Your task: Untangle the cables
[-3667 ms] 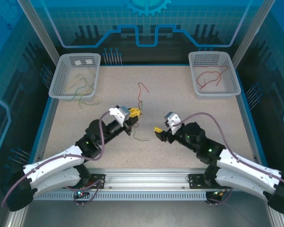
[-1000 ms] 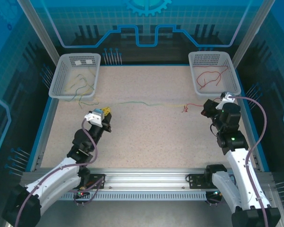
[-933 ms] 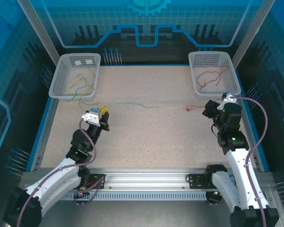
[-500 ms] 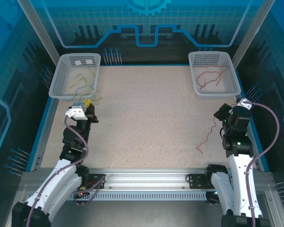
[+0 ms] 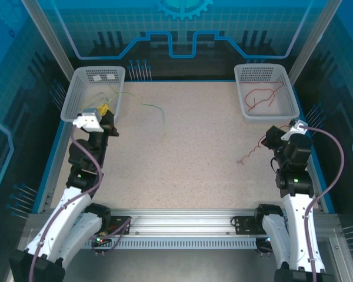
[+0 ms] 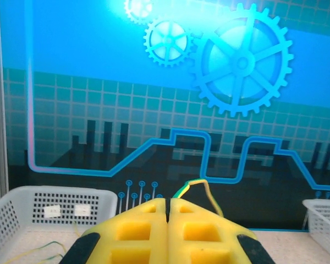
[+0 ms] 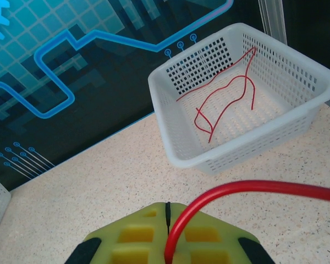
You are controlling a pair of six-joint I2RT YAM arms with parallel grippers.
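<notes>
Speckled beige counter (image 5: pixel 182 158) | my left hand (image 6: pixel 168 220) pinched shut on thin green-yellow wire (image 5: pixel 160 111), beside white mesh basket (image 5: pixel 67 108) | right hand (image 7: pixel 166 225) clamped on thin red wire (image 7: pixel 236 187) | cables look separated; binning remains, I judge.

The right gripper (image 7: pixel 166 220) (jaws apparently together) pinches a red cable (image 7: pixel 253 187) near a basket (image 7: pixel 253 144) holding another cable (image 7: pixel 225 102).

On the speckled table (image 5: pixel 182 153), the left basket (image 5: pixel 93 118) is set at upper left and the right basket (image 5: pixel 270 114) at upper right. A green cable (image 5: pixel 159 111) and a red cable (image 5: pixel 251 154) are trailed across it.
</notes>
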